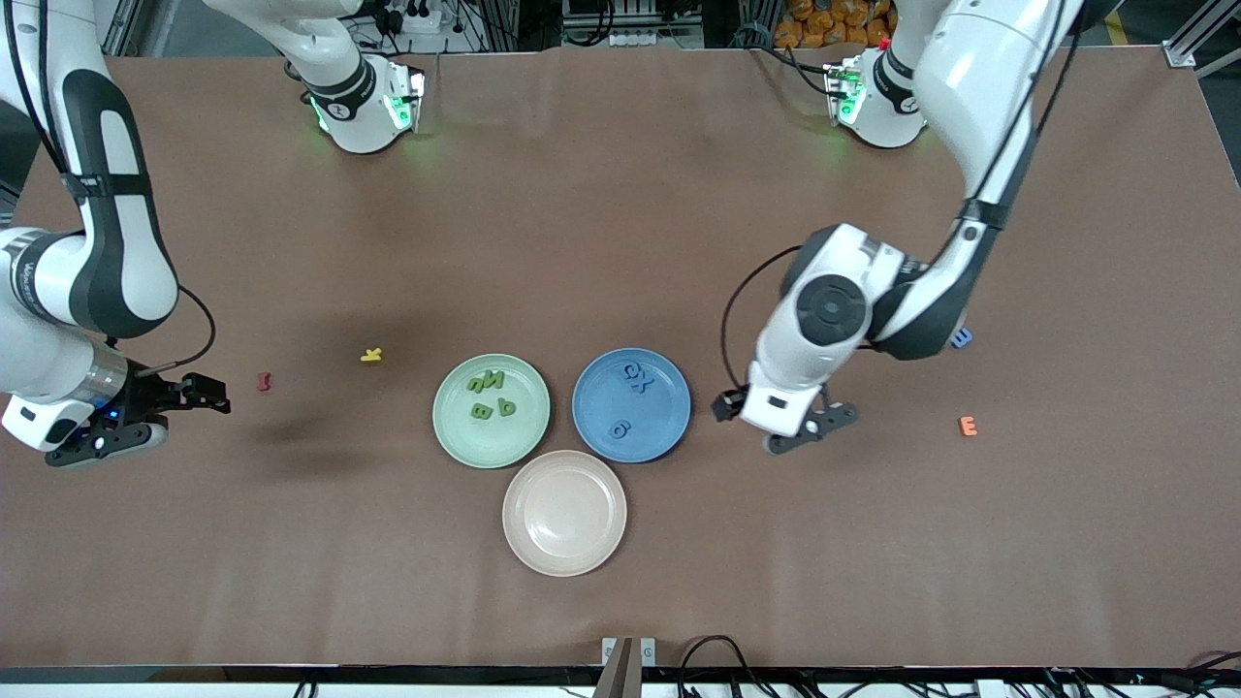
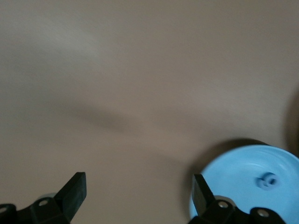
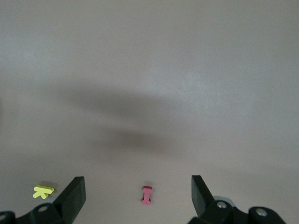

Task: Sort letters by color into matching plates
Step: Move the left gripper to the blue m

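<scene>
Letters still loose on the tabletop (image 1: 620, 242) run from a red one (image 1: 264, 382) and a yellow one (image 1: 371, 356) toward the right arm's end from the green plate (image 1: 446, 427), where the right gripper (image 1: 184, 397) hangs with open, empty jaws, to a blue one (image 1: 961, 337) and an orange one (image 1: 968, 426) toward the left arm's end. The green plate holds four green letters (image 1: 492, 396), the blue plate (image 1: 669, 427) beside it three blue letters (image 1: 630, 388), and the beige plate (image 1: 524, 543) nearer the camera is bare. The left gripper (image 1: 805, 427) hovers beside the blue plate, jaws open and empty; the blue letter lies half hidden under that arm, so I judge it could be missed or knocked away.

Green letters (image 1: 493, 396) in mint plate (image 1: 449, 427); apparently three blue letters (image 1: 630, 391) in blue plate (image 1: 588, 417).
</scene>
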Available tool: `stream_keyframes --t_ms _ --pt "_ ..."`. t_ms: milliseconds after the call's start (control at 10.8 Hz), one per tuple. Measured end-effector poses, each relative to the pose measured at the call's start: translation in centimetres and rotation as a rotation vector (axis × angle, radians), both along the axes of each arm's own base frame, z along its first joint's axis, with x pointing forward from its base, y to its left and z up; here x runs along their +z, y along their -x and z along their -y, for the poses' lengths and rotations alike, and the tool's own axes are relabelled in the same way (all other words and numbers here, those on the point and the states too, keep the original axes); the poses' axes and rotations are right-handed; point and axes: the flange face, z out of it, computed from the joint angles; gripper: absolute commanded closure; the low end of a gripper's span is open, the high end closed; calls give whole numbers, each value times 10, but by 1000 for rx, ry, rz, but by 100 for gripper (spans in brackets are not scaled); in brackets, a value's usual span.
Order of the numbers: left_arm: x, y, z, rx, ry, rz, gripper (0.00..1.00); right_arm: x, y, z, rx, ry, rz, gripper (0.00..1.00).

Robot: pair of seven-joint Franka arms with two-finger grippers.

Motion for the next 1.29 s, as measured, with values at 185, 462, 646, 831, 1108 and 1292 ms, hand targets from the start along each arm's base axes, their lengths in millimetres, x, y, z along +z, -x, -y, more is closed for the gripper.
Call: stream_keyframes --t_ms 185,462,646,831,1108,1292 --pt "13 -11 -41 -21 -15 -8 0 0 0 1 -1 0 0 0" --pt "20 -12 -98 -82 -37 -25 0 0 0 1 -3 0 1 0" --pt "20 -9 -155 -133 -46 -50 0 2 -1 2 -4 1 4 0" --pt "19 -4 -212 -131 -45 -73 0 3 -1 6 -10 1 8 0" --pt "8 10 -241 -94 -53 -111 0 7 -2 9 -66 0 14 0" --pt "-1 24 -258 -28 -71 -130 0 12 -6 2 -188 -7 19 0"
